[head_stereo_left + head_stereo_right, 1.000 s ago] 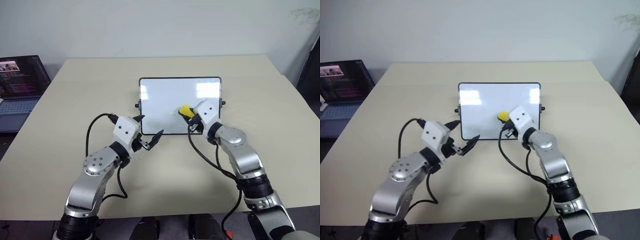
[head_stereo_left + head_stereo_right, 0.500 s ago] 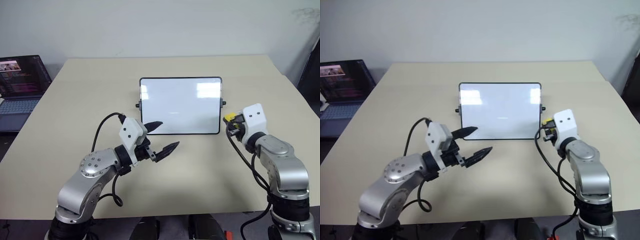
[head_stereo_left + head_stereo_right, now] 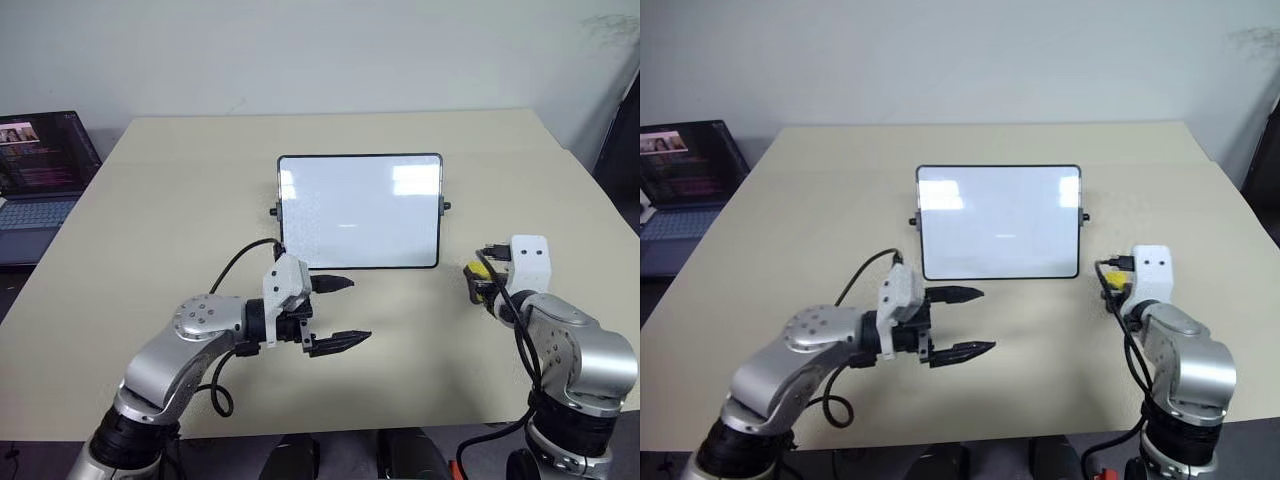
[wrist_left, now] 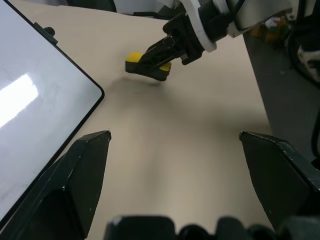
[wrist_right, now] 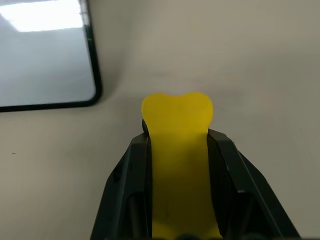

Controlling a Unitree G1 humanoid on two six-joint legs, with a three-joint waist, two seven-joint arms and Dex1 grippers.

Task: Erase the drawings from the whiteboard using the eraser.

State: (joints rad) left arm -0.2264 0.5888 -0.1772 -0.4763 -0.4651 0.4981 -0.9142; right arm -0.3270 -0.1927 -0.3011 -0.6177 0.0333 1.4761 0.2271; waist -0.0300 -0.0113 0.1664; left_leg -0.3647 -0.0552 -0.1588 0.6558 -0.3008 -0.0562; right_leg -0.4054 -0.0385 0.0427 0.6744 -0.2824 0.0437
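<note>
Where legible, whiteboard (image 3: 360, 210) apparently blank, unlabelled

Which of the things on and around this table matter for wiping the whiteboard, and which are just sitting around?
Part of the job:
- whiteboard, mid-table, looking wiped clean
- eraser, yellow, clamped in the right gripper to the right of the board
- left gripper, open, holding nothing

Just lying about:
- laptop, open, beside the table's left edge
</note>
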